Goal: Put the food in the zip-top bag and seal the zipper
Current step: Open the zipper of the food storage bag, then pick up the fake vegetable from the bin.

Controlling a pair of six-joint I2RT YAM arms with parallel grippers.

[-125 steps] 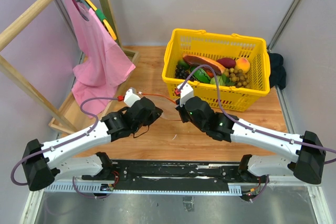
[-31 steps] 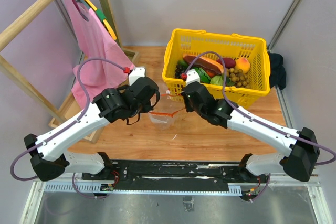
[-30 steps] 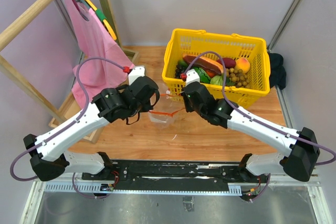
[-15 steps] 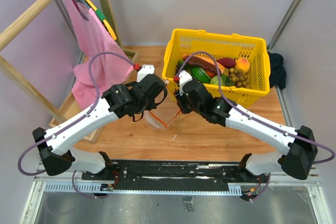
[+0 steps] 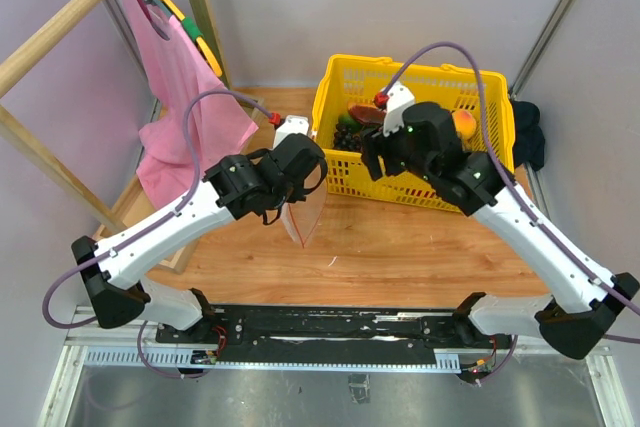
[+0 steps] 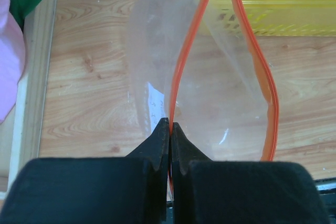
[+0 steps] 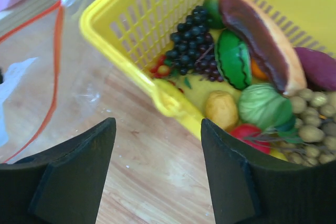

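The clear zip-top bag [image 5: 306, 217] hangs over the wooden table from my left gripper [image 6: 170, 127]. That gripper is shut on one side of the red zipper [image 6: 181, 61], and the bag's mouth gapes open. My right gripper [image 7: 157, 129] is open and empty, over the near left corner of the yellow basket [image 5: 420, 77]. The bag [image 7: 42, 77] lies to its left. The food sits in the basket: tan-brown balls [image 7: 315, 124], a red piece [image 7: 252, 132], a purplish piece [image 7: 317, 66] and a peach [image 5: 462, 124].
The basket also holds a brown bread roll [image 7: 260, 35], dark grapes [image 7: 191, 40], a green melon slice [image 7: 234, 59] and a cabbage [image 7: 265, 106]. A pink cloth [image 5: 185, 87] hangs on a wooden rack at the left. A dark object [image 5: 527, 132] lies right of the basket.
My right gripper has let go of the bag's mouth, opened, and moved up and right over the basket. The left gripper has lifted the bag, which now hangs from it.
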